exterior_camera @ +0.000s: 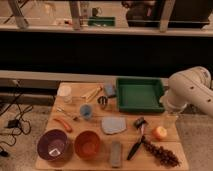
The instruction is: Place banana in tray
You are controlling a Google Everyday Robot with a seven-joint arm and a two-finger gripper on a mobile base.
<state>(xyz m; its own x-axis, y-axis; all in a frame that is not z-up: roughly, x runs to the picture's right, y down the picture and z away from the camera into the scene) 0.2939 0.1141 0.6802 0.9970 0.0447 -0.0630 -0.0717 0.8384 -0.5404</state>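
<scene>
Banana is not in the tray yet; no step looks done. At centre right, the tool hangs open and empty beside the tray's right end. The tray holds nothing. Farther left on the bench, the banana lies near the blue cup, well apart from the tool. Reaching, grasping and carrying remain.
</scene>
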